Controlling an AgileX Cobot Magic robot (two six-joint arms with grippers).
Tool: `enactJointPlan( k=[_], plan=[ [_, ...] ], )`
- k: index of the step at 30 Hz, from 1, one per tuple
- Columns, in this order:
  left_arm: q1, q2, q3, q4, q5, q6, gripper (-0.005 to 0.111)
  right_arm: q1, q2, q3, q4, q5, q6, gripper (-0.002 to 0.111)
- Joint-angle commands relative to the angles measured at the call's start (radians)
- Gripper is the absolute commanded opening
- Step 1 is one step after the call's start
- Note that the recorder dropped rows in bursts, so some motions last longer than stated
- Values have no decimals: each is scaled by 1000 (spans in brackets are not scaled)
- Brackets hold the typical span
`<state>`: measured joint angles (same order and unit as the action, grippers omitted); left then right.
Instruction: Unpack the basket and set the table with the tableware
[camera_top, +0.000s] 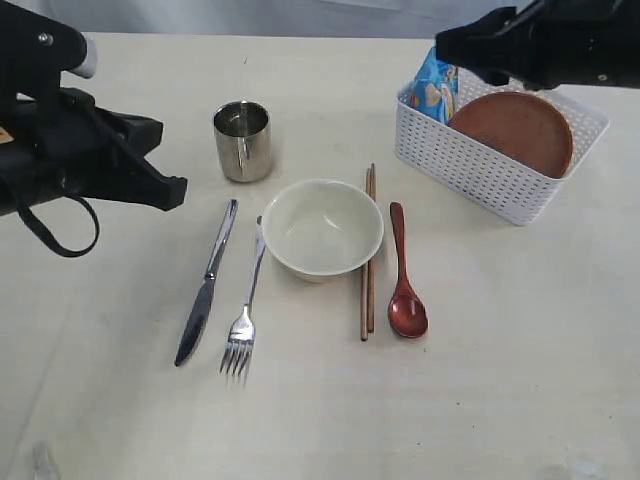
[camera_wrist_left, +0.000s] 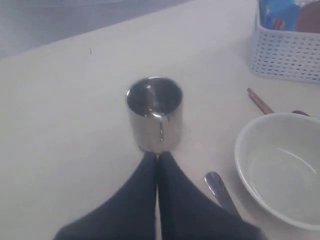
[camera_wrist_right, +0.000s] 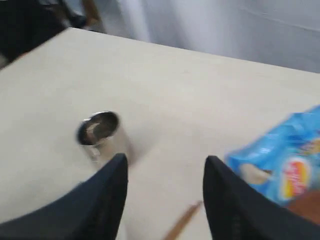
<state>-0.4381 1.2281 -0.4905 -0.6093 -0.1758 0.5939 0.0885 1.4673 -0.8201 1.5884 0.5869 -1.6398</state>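
At the left, the left pincer (camera_top: 172, 192) is held well above the table (camera_top: 100, 400). Its two fingers are pressed together, and nothing is held between them. The cup (camera_top: 242, 141) is stood upright just to the right of its tip, not touched by it.

Nearer, the knife (camera_top: 205, 295) and the fork (camera_top: 246, 315) are laid side by side, with the blade and the prongs pointed near. The bowl (camera_top: 322, 228) is set in the middle, just beside the fork's handle. To its right the chopsticks (camera_top: 368, 255) and the spoon (camera_top: 404, 280) are laid long ways, from near to far.

At the far right the basket (camera_top: 480, 170) is found, set at a slant. The plate (camera_top: 515, 130) is not yet taken out. It is seen lying in the basket, a bit tilted, with its flat face up. A blue bag (camera_top: 435, 88) is stuck in the far left corner of the basket.

The right pincer (camera_top: 447, 46) is held above that corner, over the bag. Its fingers are partly open, and nothing is held.

The plate is judged to be the last piece to be set out. It lies to the right of the right pincer and a little nearer. It is round, so no long side has to be lined up, but a rim has to be reached. The right arm is much nearer to it. The left pincer is kept well apart from it, with all the laid things between.
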Motion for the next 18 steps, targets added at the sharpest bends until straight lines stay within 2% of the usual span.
enactJointPlan(
  k=[1, 5, 6, 9, 11, 13, 18],
  plan=[
    [16, -7, -2, 2, 15, -17, 0, -38, -3, -58, -174, -105, 128, 46],
    [139, -5, -22, 2, -10, -35, 0, -40, -3, -83, -202, -109, 125, 46],
    [190, -5, -36, 2, -7, -35, 0, -40, -3, -86, -202, -111, 123, 46],
    [306, -5, -77, 2, 39, -48, 0, -40, -3, -86, -202, -118, 123, 46],
    [360, -4, -110, 2, 73, -53, 0, -40, -3, -86, -202, -123, 123, 46],
    [391, 4, -153, 2, 139, -51, 0, -40, -3, -86, -202, -145, 122, 46],
    [394, 81, -221, -2, 269, -13, 0, -40, -3, -86, -206, -170, 109, 46]
  ],
)
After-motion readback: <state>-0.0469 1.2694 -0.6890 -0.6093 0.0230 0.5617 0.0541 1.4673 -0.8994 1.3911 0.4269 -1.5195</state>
